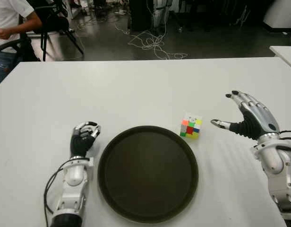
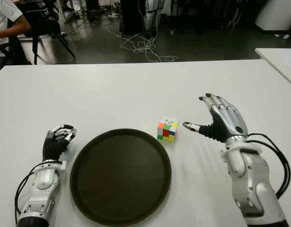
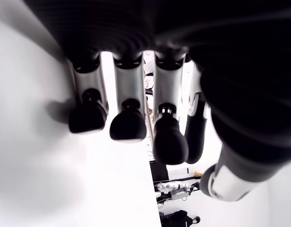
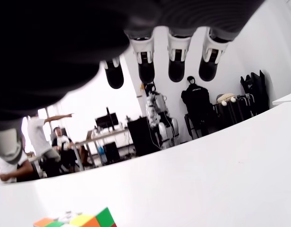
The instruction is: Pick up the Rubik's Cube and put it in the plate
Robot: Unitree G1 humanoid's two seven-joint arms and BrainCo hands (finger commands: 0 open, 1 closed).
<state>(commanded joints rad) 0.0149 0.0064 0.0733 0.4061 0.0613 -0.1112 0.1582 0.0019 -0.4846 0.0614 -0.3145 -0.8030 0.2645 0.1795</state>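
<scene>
The Rubik's Cube [image 1: 191, 126] stands on the white table [image 1: 136, 90], just beyond the right rim of the round dark plate [image 1: 148, 172]. My right hand [image 1: 240, 113] hovers to the cube's right with its fingers spread, the thumb tip a few centimetres from the cube and holding nothing. A corner of the cube [image 4: 79, 220] shows in the right wrist view, apart from the fingers [image 4: 176, 64]. My left hand [image 1: 84, 137] shows left of the plate with its fingers [image 3: 129, 123] curled and nothing in them.
A seated person [image 1: 8, 23] and chairs are beyond the table's far left corner. Cables [image 1: 152, 45] lie on the floor behind the table. Another white table's corner [image 1: 285, 52] shows at the far right.
</scene>
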